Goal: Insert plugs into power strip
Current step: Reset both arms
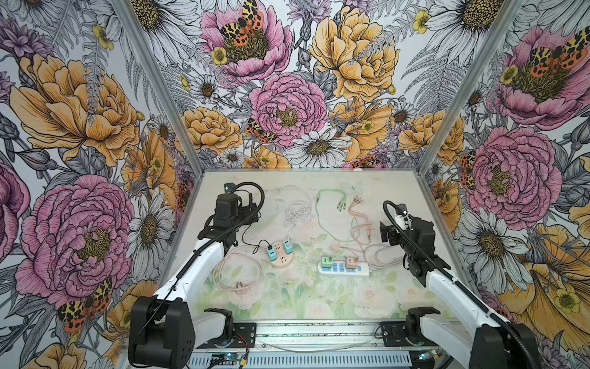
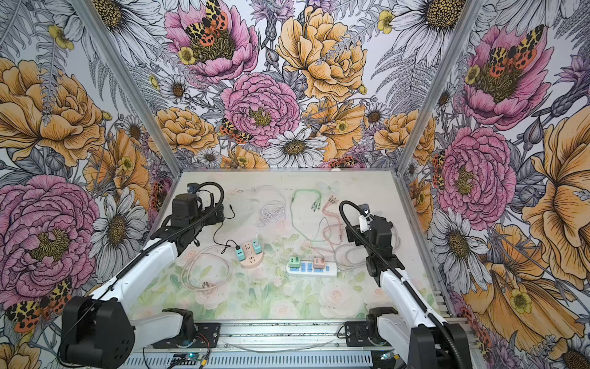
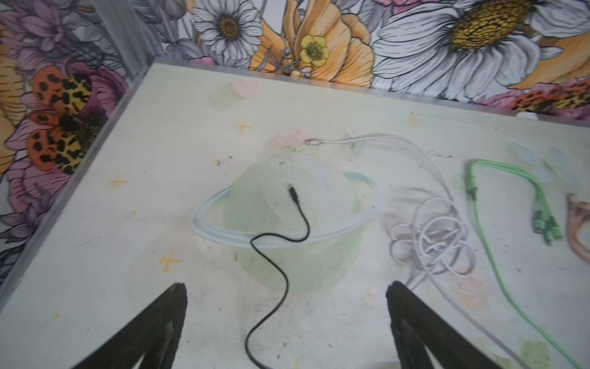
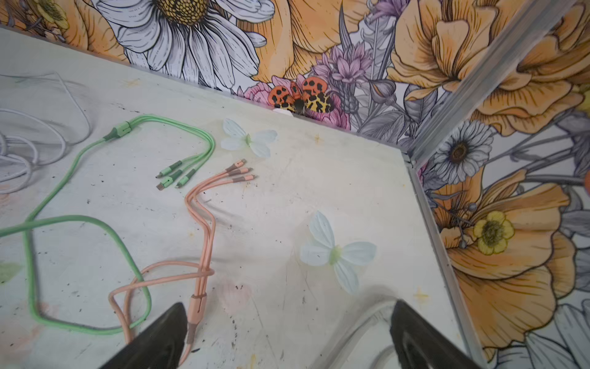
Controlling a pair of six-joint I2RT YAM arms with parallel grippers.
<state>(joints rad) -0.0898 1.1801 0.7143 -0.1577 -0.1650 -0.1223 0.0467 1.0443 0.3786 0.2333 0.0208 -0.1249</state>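
In both top views a white power strip (image 1: pixel 344 270) (image 2: pixel 311 269) lies right of centre with a green plug (image 1: pixel 326 262) and a pink-brown plug (image 1: pixel 351 262) standing in its sockets. Left of it, a round pink power strip (image 1: pixel 281 257) carries two teal plugs (image 1: pixel 271 254) (image 1: pixel 288 246). Both arms are stretched out toward the far side, on either side of the strips. My left gripper (image 3: pixel 286 284) is open over a thin black cable (image 3: pixel 287 271). My right gripper (image 4: pixel 289 303) is open above a pale cable, holding nothing.
A green multi-head cable (image 4: pixel 178 172) and a pink one (image 4: pixel 204 242) lie at the far right. A white cable coil (image 3: pixel 431 239) sits at far centre. A thick pink cord (image 1: pixel 238 274) loops at the front left. Flowered walls close three sides.
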